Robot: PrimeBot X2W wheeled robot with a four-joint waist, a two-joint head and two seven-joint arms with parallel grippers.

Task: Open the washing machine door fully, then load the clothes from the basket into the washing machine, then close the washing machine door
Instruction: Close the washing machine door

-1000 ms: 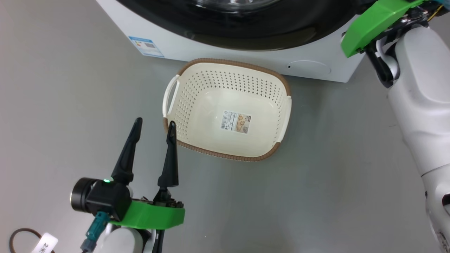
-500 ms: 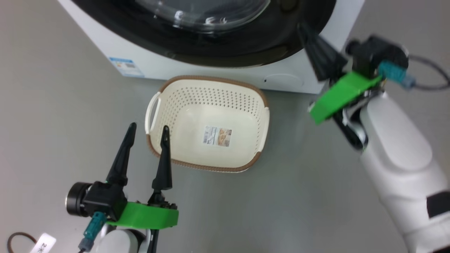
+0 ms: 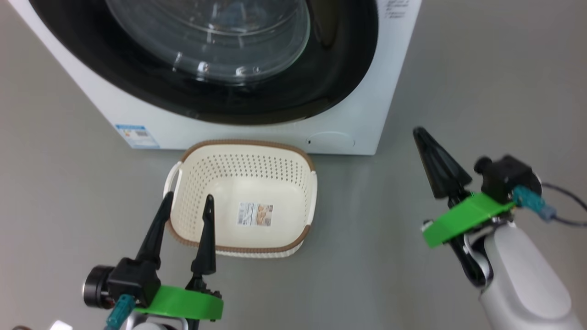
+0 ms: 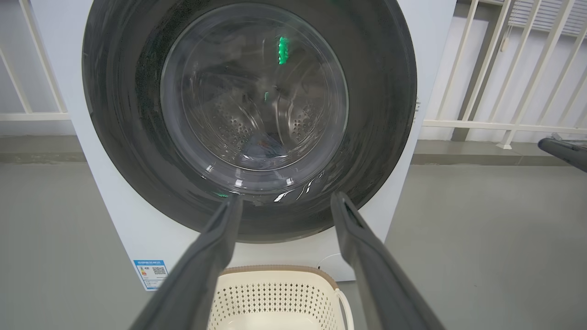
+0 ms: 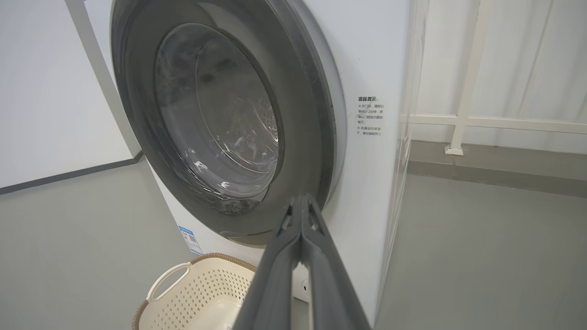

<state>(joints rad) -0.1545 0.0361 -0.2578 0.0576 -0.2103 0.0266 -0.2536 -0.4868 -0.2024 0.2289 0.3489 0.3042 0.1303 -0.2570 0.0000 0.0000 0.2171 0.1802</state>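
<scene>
Back comes the right gripper [image 3: 419, 135], pinched shut, to three o'clock of the basket [image 3: 247, 143], left gripper [image 3: 189, 197] gaping empty, and the washing machine door [image 3: 339, 68] could swing open if unlatched.

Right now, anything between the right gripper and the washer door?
Nothing visible. The right gripper, shut, hangs in open air off the front right corner of the washer, with a bare gap to the door. The empty basket sits on the floor below the door, off that line.

Washing machine [image 3: 367, 101] sticker [image 3: 131, 134] and side print [image 5: 369, 115], basket [image 3: 247, 143] label [image 3: 255, 214]: all are illegible.
</scene>
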